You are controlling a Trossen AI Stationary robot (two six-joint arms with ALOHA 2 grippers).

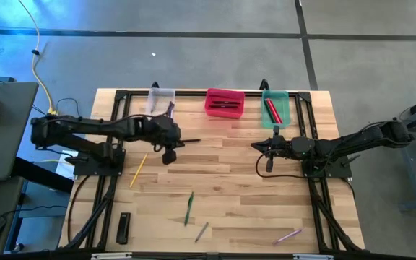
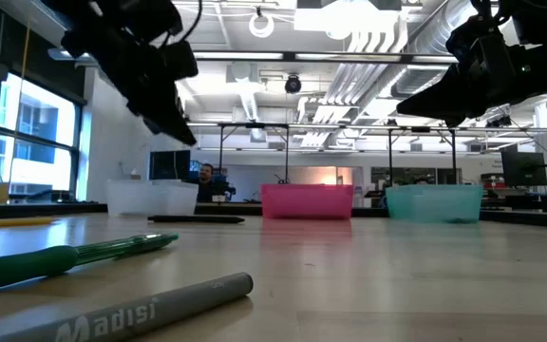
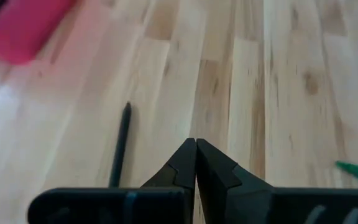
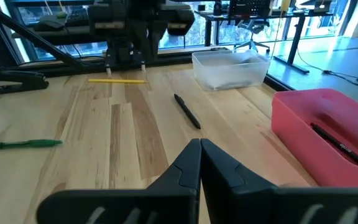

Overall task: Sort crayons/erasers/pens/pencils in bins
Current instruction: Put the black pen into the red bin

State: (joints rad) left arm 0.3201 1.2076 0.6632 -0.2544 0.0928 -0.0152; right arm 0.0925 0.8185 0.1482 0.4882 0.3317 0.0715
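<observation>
Wooden worktop (image 1: 230,180) seen from above, with three bins along its far edge: a clear bin (image 1: 160,100) at left, a pink-red bin (image 1: 224,102) in the middle and a green bin (image 1: 275,107) at right. The left gripper (image 1: 169,154) hangs left of centre, clenched on nothing, its fingertips (image 3: 196,163) meeting in the wrist view. A black pen (image 1: 189,141) lies on the boards just right of it and slightly farther off, its long axis running roughly left to right, pointing from one gripper toward the other. The right gripper (image 1: 269,160), likewise clenched and empty, waits right of centre, clearly farther from this pen; the left arm looks the better placed for it. To take it, the left gripper would probably need to spread its jaws across that axis. Unsorted still: a yellow pencil (image 1: 138,170) at near left, a green pen (image 1: 189,207), a grey marker (image 1: 201,232) and a pink stick (image 1: 287,235) toward the near edge.
</observation>
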